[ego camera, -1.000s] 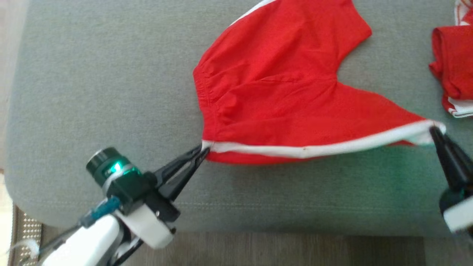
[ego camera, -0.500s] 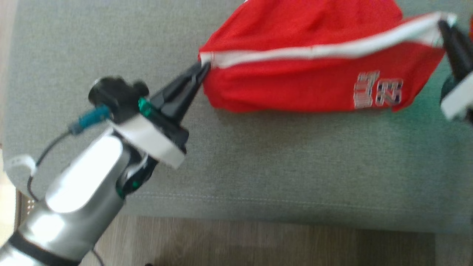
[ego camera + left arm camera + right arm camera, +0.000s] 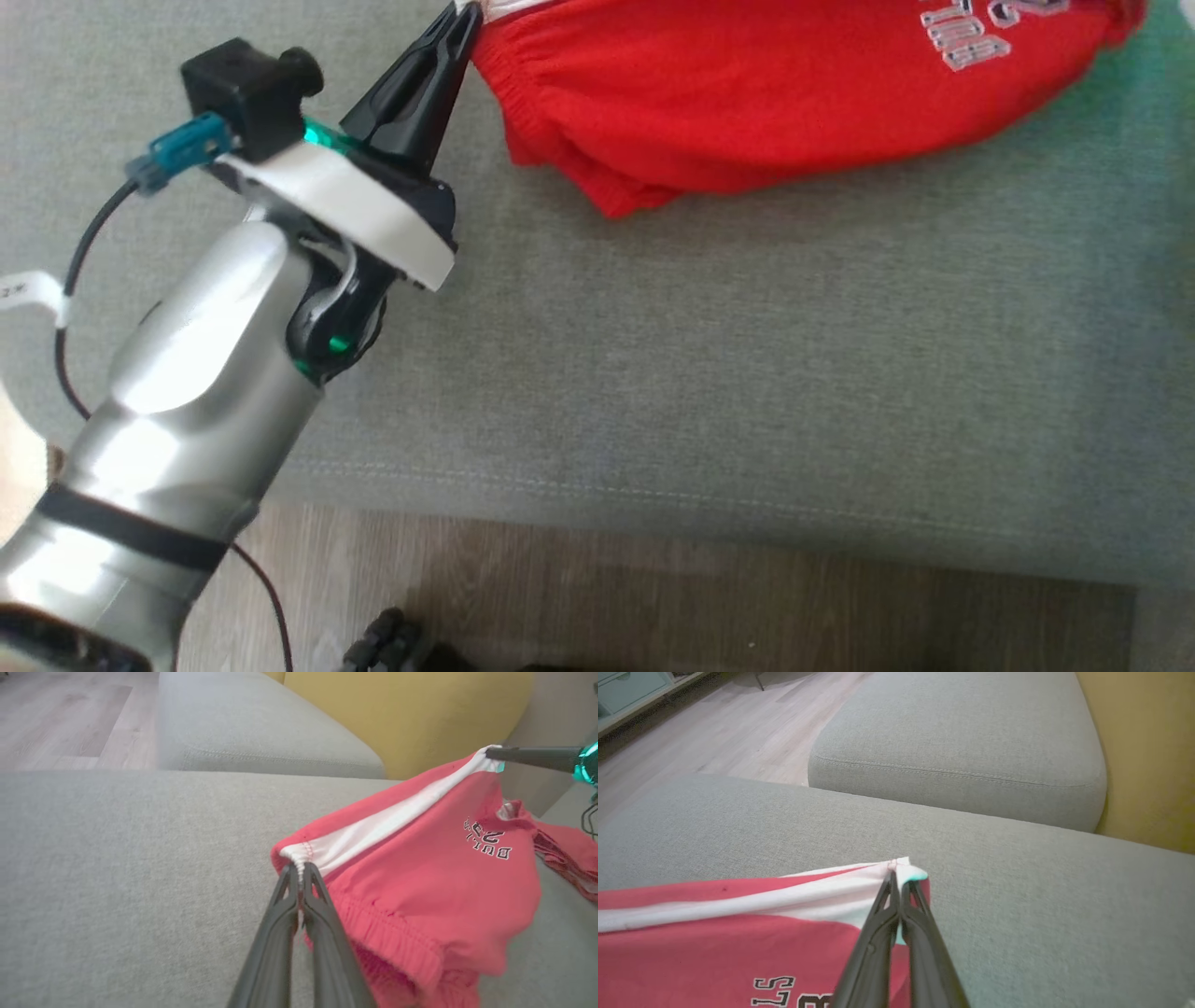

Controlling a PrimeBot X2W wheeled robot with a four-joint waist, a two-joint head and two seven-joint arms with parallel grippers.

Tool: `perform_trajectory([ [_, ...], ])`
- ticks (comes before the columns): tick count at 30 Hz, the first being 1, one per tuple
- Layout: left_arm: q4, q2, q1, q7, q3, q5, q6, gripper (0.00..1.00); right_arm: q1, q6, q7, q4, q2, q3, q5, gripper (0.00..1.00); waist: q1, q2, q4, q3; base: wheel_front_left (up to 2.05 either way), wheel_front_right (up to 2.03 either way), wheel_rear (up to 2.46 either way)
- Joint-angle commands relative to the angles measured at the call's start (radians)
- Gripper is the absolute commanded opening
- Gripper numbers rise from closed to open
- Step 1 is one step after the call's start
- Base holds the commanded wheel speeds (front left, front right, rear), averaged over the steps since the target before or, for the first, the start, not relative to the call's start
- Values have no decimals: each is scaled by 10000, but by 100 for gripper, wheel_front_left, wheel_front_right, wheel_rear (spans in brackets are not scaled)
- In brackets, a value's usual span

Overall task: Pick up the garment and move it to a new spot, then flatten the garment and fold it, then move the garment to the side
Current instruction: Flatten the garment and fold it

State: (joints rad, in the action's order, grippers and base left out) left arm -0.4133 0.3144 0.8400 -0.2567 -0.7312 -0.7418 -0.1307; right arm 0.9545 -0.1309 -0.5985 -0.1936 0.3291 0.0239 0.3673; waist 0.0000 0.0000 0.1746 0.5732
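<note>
Surface: grey fabric sofa seat (image 3: 747,373), wood-plank floor (image 3: 700,607) along its near edge; left gripper (image 3: 299,872) pinched tight on the waistband corner of the red shorts with white side stripe (image 3: 420,882); right gripper (image 3: 898,877) clamped on the stripe's far end; shorts stretched between them over the seat, bottom fold sagging, contact unclear; yellow back cushion (image 3: 406,714) behind.

The head view's top edge cuts off the garment (image 3: 794,93) and its printed lettering (image 3: 966,42).

Garment (image 3: 794,103) on cushion (image 3: 747,373), left gripper (image 3: 464,17) leftward
</note>
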Motion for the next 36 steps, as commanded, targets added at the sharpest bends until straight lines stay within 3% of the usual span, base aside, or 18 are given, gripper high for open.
perform_trajectory([
  [1, 89, 282, 365, -22, 404, 5, 68, 0, 238, 2, 13, 260, 68, -138, -76, 0, 0, 0, 91, 110, 0, 0, 0],
  [10, -1230, -348, 1228, -29, 241, 116, 33, 0, 1927, 2, 440, -1595, 216, -1309, -371, 0, 0, 0, 312, 556, 0, 0, 0],
  [11, -1310, -392, 1268, -33, 235, 120, 28, 0, 2042, 2, 516, -1783, 203, -1344, -364, 20, 0, 0, 327, 568, 0, 0, 0],
  [12, -1386, -431, 1299, -37, 231, 125, 24, 15, 2132, 2, 585, -1954, 193, -1383, -337, 40, 0, 0, 339, 568, 0, 0, 0],
  [13, -1460, -468, 1321, -40, 232, 131, 21, 41, 2200, 2, 665, -2104, 190, -1422, -299, 73, 0, 0, 350, 557, 0, 0, 0],
  [14, -1525, -505, 1327, -43, 243, 137, 18, 95, 2249, 2, 808, -2226, 181, -1425, -251, 100, 0, 0, 358, 534, 0, 0, 0],
  [15, -1555, -546, 1318, -45, 295, 146, 16, 100, 2270, 2, 970, -2337, 157, -1406, -169, 100, 0, 0, 362, 496, 0, 0, 0],
  [20, -1122, -523, 953, -48, 947, 704, 248, 100, 1934, 2, 1694, -2434, 168, -1384, 352, 100, 0, 0, 265, 159, 0, 0, 0],
  [28, 1854, -596, -1458, -50, 2934, 2946, 2048, 100, 32, 2, 2424, -2030, 366, -1065, 812, 100, 0, 0, 104, -614, 0, 0, 0],
  [32, 3235, -933, -2870, -50, 3332, 4426, 2814, 100, -620, 2, 2967, -2686, 323, -849, 458, 100, 0, 0, 349, -967, 0, 0, 0],
  [36, 4285, -1421, -4138, -50, 3368, 5458, 3282, 100, -785, 2, 3434, -3559, 418, -638, 67, 100, 0, 0, 782, -1207, 0, 0, 0],
])
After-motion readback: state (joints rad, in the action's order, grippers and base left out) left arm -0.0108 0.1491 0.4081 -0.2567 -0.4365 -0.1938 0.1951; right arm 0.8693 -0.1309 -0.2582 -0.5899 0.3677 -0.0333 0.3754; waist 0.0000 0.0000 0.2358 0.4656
